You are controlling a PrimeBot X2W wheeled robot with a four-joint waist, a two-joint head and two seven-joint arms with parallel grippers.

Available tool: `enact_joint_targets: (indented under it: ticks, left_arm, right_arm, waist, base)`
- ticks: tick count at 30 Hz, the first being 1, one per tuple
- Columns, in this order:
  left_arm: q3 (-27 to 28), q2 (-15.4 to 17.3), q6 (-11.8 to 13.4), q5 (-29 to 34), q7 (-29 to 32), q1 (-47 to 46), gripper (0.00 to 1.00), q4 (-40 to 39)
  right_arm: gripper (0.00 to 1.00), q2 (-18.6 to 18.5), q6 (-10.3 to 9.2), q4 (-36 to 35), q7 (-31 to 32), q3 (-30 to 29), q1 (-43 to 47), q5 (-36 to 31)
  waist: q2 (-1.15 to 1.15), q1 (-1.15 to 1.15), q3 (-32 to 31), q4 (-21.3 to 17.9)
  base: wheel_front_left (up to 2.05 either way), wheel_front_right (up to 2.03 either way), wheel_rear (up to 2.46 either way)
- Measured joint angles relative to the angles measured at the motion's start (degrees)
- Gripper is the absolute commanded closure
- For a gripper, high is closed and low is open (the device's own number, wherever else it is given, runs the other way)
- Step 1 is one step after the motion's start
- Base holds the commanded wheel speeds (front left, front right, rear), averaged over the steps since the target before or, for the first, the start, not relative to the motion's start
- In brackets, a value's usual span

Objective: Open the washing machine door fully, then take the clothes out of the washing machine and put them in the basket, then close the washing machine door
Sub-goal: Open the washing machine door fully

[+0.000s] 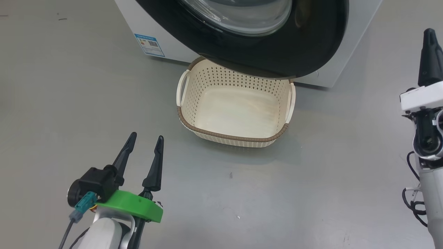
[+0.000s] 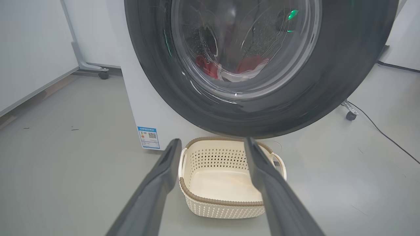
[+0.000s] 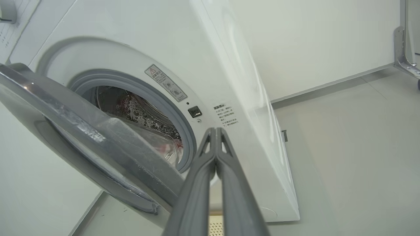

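The washing machine (image 1: 152,27) stands at the top of the head view. Its door (image 1: 311,41) is swung partly out, and the black frame hangs over the far rim of the basket (image 1: 235,138). Red and white clothes (image 2: 249,64) lie in the drum, seen through the door's glass bowl (image 2: 246,49). My left gripper (image 1: 146,137) is open and holds nothing, high above the floor to the left of the basket and in front of it. My right gripper (image 3: 216,130) is shut on nothing, just off the door's free edge (image 3: 147,183) and pointing at the white front to the right of the grey-rimmed opening (image 3: 183,131).
The basket (image 2: 223,203) sits on the grey floor right against the machine's front. A wheeled frame leg (image 2: 95,68) stands left of the machine; a caster (image 2: 350,115) and a black cable (image 2: 384,132) lie to its right. Open floor lies below the left gripper.
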Motion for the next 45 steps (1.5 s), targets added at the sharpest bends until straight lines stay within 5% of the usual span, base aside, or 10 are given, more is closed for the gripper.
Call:
enact_joint_targets:
  ticks: [27,45]
  left_arm:
    - [-2.89,-0.98,0.0,-0.97,0.0,-3.41,0.0,0.59]
    - [-3.27,-1.14,0.0,-1.05,0.0,-3.61,0.0,1.93]
  right_arm:
    - [1.0,3.52,-6.02,5.37,20.8,-9.45,-17.4,24.12]
    - [1.0,5.88,-6.58,11.11,29.7,-11.89,-22.17,31.96]
  waist:
    - [0.0,0.0,5.22,4.1]
    - [0.0,0.0,5.68,5.77]
  base:
    - [0.0,0.0,0.0]
    - [0.0,0.0,0.0]
